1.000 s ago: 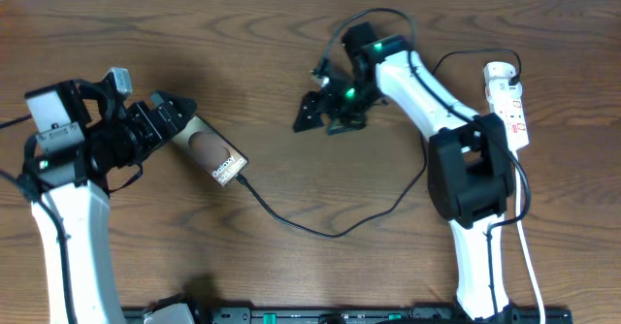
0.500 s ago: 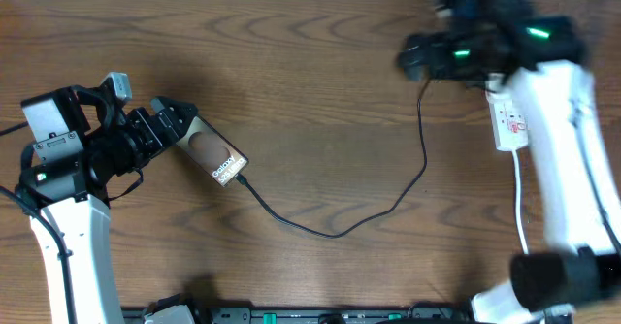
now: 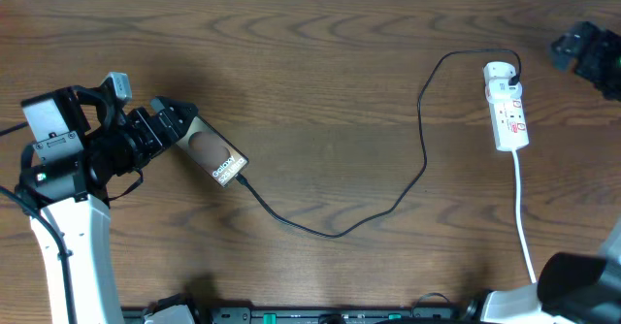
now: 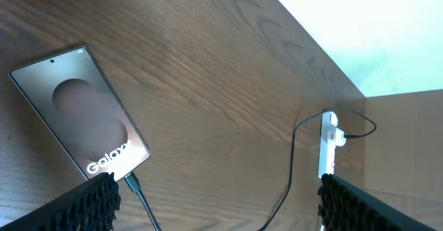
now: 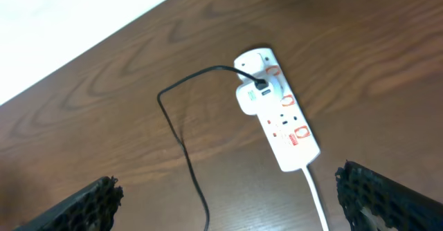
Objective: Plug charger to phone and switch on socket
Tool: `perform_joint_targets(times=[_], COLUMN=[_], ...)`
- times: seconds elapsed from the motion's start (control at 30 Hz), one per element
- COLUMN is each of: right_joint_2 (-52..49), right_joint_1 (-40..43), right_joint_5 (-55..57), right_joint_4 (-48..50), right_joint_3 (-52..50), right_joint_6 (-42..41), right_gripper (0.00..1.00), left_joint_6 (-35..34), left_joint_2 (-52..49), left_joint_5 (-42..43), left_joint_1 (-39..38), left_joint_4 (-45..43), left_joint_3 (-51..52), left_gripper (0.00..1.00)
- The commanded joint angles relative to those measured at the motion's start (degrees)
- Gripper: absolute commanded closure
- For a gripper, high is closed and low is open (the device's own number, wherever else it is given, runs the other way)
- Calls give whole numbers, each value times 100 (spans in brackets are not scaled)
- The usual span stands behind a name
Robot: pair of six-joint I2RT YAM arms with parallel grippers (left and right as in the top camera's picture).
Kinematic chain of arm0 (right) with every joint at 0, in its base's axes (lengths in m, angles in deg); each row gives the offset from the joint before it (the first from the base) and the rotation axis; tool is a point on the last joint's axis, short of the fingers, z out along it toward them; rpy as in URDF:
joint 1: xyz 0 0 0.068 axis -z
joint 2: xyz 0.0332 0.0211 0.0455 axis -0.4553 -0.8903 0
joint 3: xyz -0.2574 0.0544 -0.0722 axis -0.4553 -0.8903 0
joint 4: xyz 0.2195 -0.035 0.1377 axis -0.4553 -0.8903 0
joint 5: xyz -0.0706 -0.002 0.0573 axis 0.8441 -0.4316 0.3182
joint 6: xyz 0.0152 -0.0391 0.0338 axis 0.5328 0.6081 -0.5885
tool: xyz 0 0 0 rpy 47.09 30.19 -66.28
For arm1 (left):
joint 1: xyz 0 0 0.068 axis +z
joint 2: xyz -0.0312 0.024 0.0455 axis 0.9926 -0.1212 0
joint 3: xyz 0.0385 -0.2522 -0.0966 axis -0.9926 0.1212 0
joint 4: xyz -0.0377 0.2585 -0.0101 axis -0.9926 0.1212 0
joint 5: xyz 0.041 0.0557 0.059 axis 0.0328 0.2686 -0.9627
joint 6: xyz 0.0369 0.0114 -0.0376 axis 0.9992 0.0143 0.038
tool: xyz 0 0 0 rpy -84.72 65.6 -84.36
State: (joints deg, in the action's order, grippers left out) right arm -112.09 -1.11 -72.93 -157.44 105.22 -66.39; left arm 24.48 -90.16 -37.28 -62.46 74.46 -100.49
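The phone (image 3: 215, 155) lies flat on the bench (image 3: 320, 62) at the left, screen up and set at a slant. Its near end sits just by the left pincer (image 3: 173, 121). That pincer is released, with its fingers (image 4: 86, 205) spread wide and nothing between them. From its own camera the phone sits just ahead of the gap, so it looks more like a guard at the phone's end than a grip.

The charger (image 3: 388, 206) appears to be seated in the phone's far end. From there it sags in a loose curve across the middle of the bench, then climbs to the plug (image 3: 499, 72) at the top of the socket (image 3: 510, 120). That slack looks useful, since nothing tugs at the connector.

The socket lies along the right side, its white cord (image 3: 522, 217) trailing toward the front edge. The right pincer (image 3: 582, 54) hangs well off to its right at the frame's edge, also spread wide and empty.

I would say the plugging is done and the switch (image 5: 294, 140) is what remains. I cannot tell whether that red rocker is on. A fingertip would have to come down squarely on it without shoving the light strip sideways.
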Motion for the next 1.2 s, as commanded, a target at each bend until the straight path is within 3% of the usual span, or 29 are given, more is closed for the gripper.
perform_joint_targets(times=[0.0,0.13,0.43,0.73,1.17], right_joint_2=[-380,-977,-2022,-2741,-2820], right_joint_1=[396,682,767,682,299], right_joint_5=[-1565,-2199,-2076,-2065,-1458], right_joint_4=[-90,-319,-374,-284,87], right_joint_3=[0,0,0,0,0], right_joint_6=[1217,2205,2826,2839,2699], right_gripper=[1,1,1,1,1], left_joint_6=[37,37,37,35,35], left_joint_2=[13,13,11,11,11], left_joint_5=[-35,-35,-35,-229,-376], left_joint_1=[24,24,24,24,24], left_joint_4=[13,13,15,72,142], left_joint_3=[26,26,28,28,28], left_gripper=[9,9,9,9,9])
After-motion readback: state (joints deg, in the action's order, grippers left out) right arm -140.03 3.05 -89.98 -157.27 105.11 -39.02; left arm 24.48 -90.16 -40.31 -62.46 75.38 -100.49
